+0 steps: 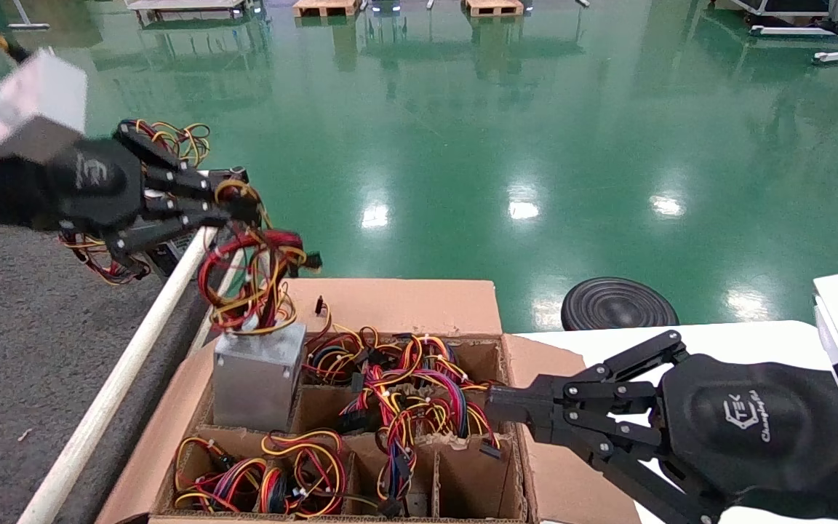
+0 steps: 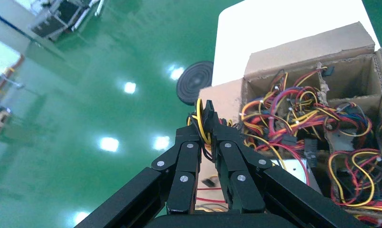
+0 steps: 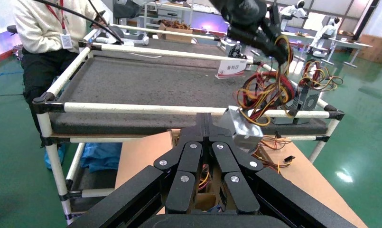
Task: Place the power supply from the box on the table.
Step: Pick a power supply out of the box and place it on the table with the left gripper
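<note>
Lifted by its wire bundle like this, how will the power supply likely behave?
The power supply probably hangs heavy and may swing, since the left gripper grips only the floppy wire bundle. The smooth metal case looks rigid, and its corner could catch the box dividers.

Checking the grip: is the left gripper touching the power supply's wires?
Touching: the left wrist view shows the left gripper pinching the yellow wires.

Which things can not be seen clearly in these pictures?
- Power supply: its lower part, hidden by the box dividers in the head view.
- Left tool: its tips, buried in the wire bundle.
- Right tool: the box cell beneath it, hidden by its own fingers in the right wrist view.
</note>
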You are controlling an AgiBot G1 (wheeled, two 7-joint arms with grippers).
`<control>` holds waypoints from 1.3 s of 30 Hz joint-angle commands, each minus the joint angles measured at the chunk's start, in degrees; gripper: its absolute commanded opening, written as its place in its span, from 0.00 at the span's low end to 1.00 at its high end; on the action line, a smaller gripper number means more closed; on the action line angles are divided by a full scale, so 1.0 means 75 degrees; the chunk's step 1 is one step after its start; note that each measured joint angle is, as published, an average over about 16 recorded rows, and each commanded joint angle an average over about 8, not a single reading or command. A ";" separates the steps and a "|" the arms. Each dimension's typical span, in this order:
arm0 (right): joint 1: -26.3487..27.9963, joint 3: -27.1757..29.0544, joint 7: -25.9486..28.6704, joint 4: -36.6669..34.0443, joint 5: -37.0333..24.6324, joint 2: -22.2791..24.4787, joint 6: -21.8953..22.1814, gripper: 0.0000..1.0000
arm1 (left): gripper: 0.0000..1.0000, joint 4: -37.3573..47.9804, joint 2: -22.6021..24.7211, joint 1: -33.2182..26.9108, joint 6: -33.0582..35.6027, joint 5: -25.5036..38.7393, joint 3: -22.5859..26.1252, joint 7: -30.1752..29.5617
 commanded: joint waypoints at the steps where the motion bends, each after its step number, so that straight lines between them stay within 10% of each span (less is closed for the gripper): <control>1: 0.0000 0.0000 0.0000 0.0000 0.0000 0.0000 0.0000 0.00 | 0.00 -0.0123 0.0001 -0.0163 0.0027 0.0035 -0.0016 -0.0025; 39: 0.0000 0.0000 0.0000 0.0000 0.0000 0.0000 0.0000 0.00 | 0.00 -0.1491 -0.1136 -0.2665 -0.0478 0.3130 -0.0130 -0.0890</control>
